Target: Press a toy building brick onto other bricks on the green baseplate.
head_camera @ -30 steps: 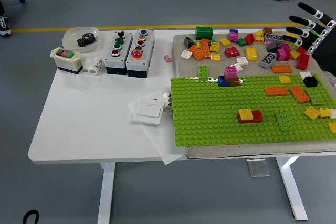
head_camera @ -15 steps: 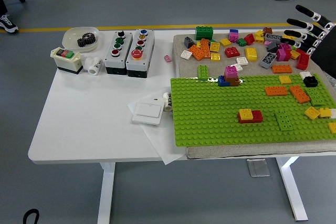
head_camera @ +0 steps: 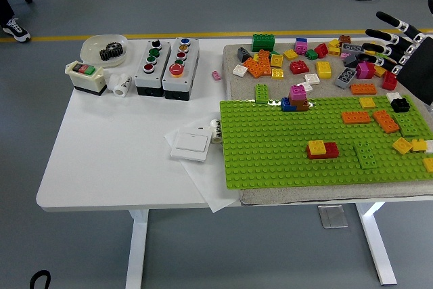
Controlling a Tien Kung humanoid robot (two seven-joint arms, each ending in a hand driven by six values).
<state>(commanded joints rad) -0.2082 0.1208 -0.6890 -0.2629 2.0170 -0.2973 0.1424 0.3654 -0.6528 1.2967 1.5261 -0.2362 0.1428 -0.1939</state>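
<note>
A: Right, where is the right hand (head_camera: 391, 44) seen?
B: At the 2 o'clock edge of the view, above the far right of the loose brick pile (head_camera: 311, 59). Fingers are spread and extended toward 9 o'clock — nothing is held. No contact with any brick can be made out. The left hand is not seen.

A: And the green baseplate (head_camera: 284, 150)?
B: Laid flat on a grey mat (head_camera: 233, 55) on the right half of the white table (head_camera: 108, 147). Loose bricks are scattered on the mat at the plate's 12 o'clock side.

A: Bricks already on the plate?
B: A red brick (head_camera: 323, 151) with a yellow brick (head_camera: 316, 145) on its left part is found near the plate's centre. A green brick (head_camera: 367, 155) is set just at its 3 o'clock. A pink-topped stack (head_camera: 297, 96) is placed at the plate's 12 o'clock edge. Orange bricks (head_camera: 371, 118) and a black brick (head_camera: 400, 105) are seen toward 2 o'clock, a yellow one (head_camera: 402, 145) toward 3 o'clock.

A: Anything else logged?
B: Two button boxes (head_camera: 167, 68), a switch box (head_camera: 87, 76) and a bowl with a black gear (head_camera: 104, 49) at the table's 11 o'clock corner — a white wall switch (head_camera: 191, 144) on paper at the plate's 9 o'clock.
</note>
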